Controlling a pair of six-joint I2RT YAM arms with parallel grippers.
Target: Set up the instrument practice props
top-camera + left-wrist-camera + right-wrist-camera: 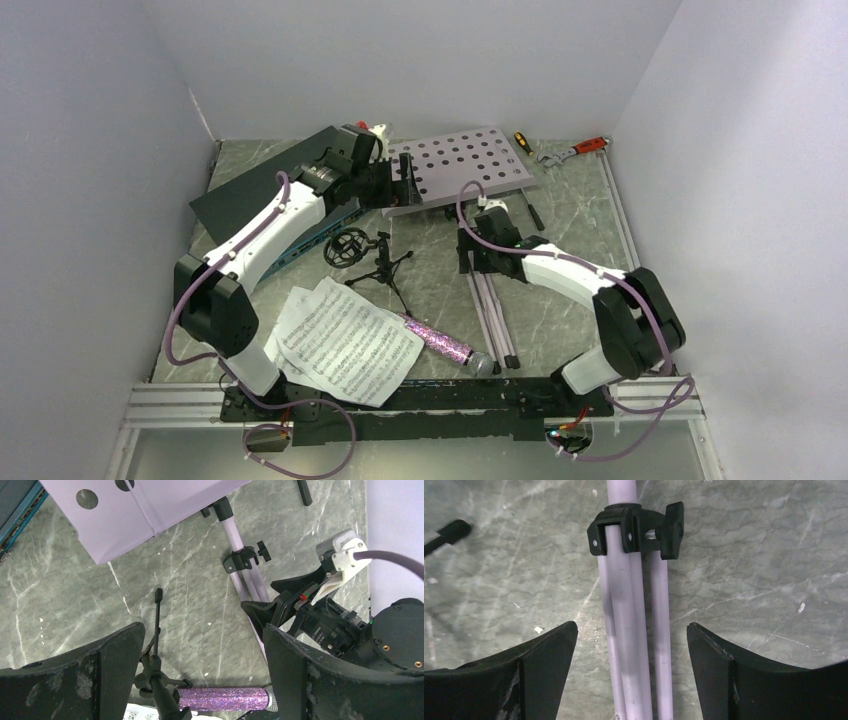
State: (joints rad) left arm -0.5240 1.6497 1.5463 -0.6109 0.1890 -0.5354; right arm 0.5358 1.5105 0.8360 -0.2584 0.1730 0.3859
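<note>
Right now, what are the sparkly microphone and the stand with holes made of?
Microphone: handle coated in purple glitter, sparkling speckles; beneath probably plastic, can't tell. Music stand top: thin pale-lilac painted sheet metal, likely, judging by neat punched holes and a crisp fold. Its poles: smooth matte lilac tubes, probably painted metal.

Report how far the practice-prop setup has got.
Done: nothing yet. The music stand lies flat with legs folded, the sheet-music pages lie loose, and the purple glitter microphone lies near the mic stand, its ring mount empty. In hand: the right gripper, open, straddles the stand's legs; the left gripper hovers open. Left: raise the stand, place pages, mount microphone.
</note>
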